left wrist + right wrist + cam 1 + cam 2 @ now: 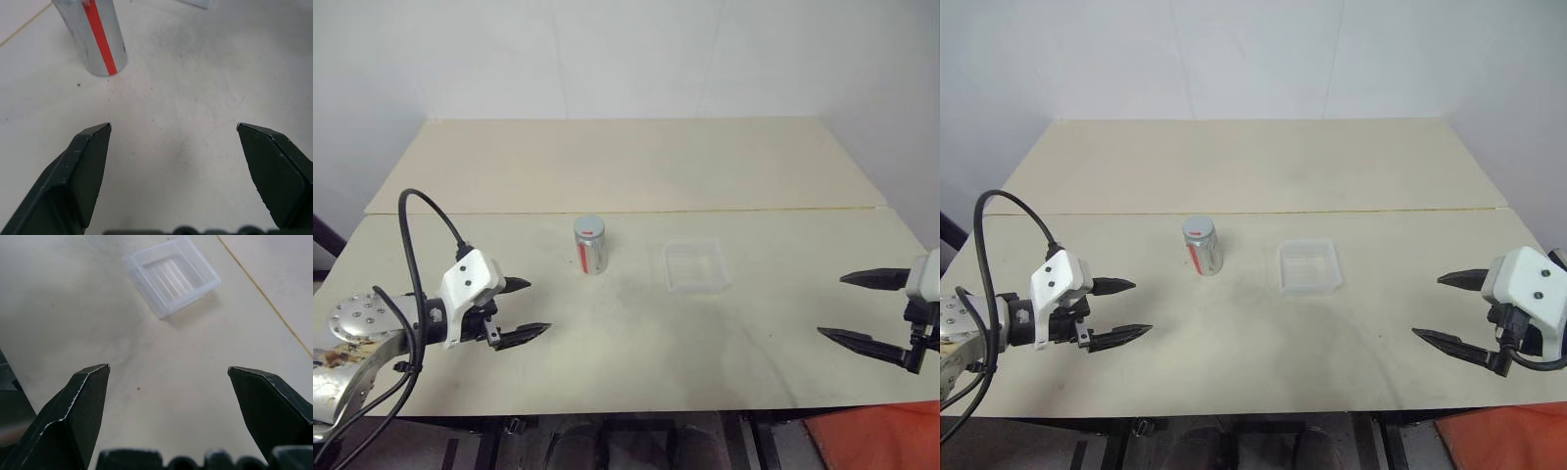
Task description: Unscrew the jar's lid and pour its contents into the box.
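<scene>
Left gripper (520,310): hovers over the near-left of the table (636,176), fingers spread wide, nothing between them, tips aimed toward the centre.

Jar (590,245): upright near mid-table, just right of the left gripper and a little farther back, well apart from it. Red label stripe faces the robot. Lid (590,227) seated on top, so the contents are not yet visible.

Box (696,265): clear plastic tray, right of the jar, near it but not touching; looks empty.

Right gripper (1456,309): near-right edge, fingers likewise released and empty, well apart from the box.

Judgement: task not started; step in hand is the first reach. Suggest one gripper clamps the jar body low on the wall, keeping it upright, while the other comes down over the lid rim to twist. Risk: a thin, light jar may tip or spin if nudged before the jaws are square on it
</scene>
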Tool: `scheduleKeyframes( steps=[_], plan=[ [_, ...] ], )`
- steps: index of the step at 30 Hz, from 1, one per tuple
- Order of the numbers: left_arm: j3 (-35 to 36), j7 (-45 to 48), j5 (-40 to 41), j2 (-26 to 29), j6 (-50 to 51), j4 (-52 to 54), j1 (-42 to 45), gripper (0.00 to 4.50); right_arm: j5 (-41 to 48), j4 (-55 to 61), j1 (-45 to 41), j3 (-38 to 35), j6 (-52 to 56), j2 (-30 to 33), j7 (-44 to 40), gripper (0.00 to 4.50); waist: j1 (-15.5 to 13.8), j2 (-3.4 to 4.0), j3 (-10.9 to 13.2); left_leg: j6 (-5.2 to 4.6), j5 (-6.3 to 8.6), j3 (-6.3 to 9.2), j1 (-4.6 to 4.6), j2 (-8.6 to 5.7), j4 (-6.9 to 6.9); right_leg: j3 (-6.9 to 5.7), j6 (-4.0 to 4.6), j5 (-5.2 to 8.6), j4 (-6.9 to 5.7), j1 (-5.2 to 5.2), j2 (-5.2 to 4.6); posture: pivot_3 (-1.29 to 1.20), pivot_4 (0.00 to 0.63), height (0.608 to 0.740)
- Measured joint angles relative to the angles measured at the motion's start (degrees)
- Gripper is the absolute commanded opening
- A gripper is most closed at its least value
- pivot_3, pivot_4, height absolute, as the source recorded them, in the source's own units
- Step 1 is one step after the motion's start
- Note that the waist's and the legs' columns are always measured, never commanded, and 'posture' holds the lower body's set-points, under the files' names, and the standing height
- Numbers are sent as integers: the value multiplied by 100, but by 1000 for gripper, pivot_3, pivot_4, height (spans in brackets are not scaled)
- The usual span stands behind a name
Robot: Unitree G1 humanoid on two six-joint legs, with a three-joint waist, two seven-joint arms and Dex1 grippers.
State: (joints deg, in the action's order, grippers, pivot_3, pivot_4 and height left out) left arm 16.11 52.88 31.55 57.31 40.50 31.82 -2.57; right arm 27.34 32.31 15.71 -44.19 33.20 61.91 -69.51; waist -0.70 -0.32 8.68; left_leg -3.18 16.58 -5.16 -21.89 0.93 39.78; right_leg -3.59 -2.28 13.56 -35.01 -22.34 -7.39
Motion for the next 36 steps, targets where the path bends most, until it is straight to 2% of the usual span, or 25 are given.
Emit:
scheduleKeyframes(
  steps=[14,17,19,21,24,29,36],
  plan=[
    [326,-304,28,-156,186,357,-428,4486,-17,-314,-607,667,-69,148,97,4500,-3,0,0,-1,1,1,-1,-1,0,-1,1,0,0,0,-4,0,150,740],
    [386,-516,26,-377,205,371,-424,4486,-34,-395,-690,817,-134,160,117,4500,-1,0,0,-1,1,1,1,0,0,-1,1,0,-1,0,-4,0,150,740],
    [376,-751,-12,-750,69,363,-374,4486,-69,-385,-758,963,-149,152,201,4500,-2,4,-2,-1,1,0,2,-1,1,1,1,0,-2,1,-5,0,150,740],
    [251,-1229,-285,-1472,-407,325,-264,4486,-94,-308,-758,1028,-149,72,290,4500,-15,3,-2,-1,1,2,2,-1,2,0,2,-1,1,6,-5,0,150,740],
    [4,-1788,-588,-2210,-884,316,-261,4486,-96,-181,-758,1114,-148,-58,434,4500,-34,-1,-1,-1,1,5,-2,-2,4,-3,4,-3,1,6,-6,0,150,740],
    [-667,-2183,-1330,-2792,-1717,29,-297,4486,-128,-76,-749,1302,-148,-284,654,4500,-43,1,-3,-5,3,4,3,-3,4,-2,6,-4,-1,8,-6,0,150,740],
    [-1306,-2505,-1771,-3461,-2316,-760,130,4486,-125,93,-813,1576,-138,-435,1009,4500,-49,2,-3,-14,8,3,-2,-4,5,-3,4,-7,1,5,-7,0,150,740]
  ],
)
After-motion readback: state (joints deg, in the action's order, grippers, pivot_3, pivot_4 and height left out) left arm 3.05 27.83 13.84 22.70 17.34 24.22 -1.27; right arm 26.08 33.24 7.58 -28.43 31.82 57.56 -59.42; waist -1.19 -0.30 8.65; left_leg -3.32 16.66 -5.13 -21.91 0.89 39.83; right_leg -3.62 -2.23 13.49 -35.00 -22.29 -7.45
